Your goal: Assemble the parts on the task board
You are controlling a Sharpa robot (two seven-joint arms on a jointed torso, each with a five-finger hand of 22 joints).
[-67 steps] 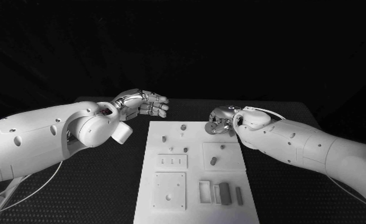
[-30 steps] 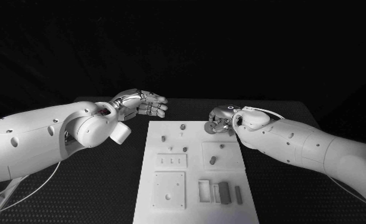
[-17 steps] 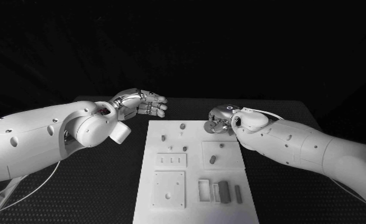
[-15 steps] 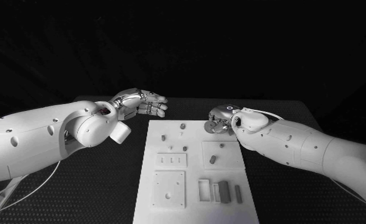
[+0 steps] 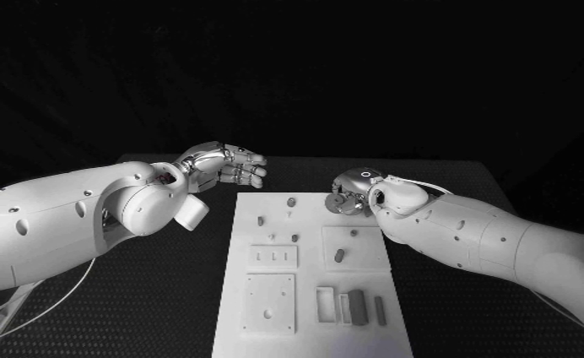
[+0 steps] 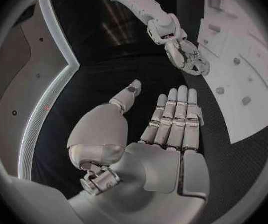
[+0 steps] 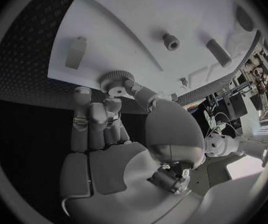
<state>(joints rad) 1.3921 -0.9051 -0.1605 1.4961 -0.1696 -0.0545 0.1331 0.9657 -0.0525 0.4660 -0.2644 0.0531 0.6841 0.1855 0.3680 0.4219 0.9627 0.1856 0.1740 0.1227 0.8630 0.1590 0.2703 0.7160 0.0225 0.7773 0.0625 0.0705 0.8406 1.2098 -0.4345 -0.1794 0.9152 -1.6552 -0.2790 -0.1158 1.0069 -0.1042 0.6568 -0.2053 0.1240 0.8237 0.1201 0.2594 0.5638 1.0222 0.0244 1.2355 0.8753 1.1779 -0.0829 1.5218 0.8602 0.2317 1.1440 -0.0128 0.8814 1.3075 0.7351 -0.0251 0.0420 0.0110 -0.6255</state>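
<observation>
One task board (image 5: 311, 324), two hands — left (image 5: 226, 165), right (image 5: 350, 192) — one gear (image 7: 114, 78).

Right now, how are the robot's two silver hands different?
The right hand pinches a small round toothed gear in its fingertips; the left hand holds nothing. The right hand is over the far right corner of the white task board; the left hand hovers beside the board's far left corner, over the black table. Both are silver, on white arms.

Robot lab: my arms over black table (image 5: 182, 290), white task board (image 5: 310, 290), dark backdrop behind.
</observation>
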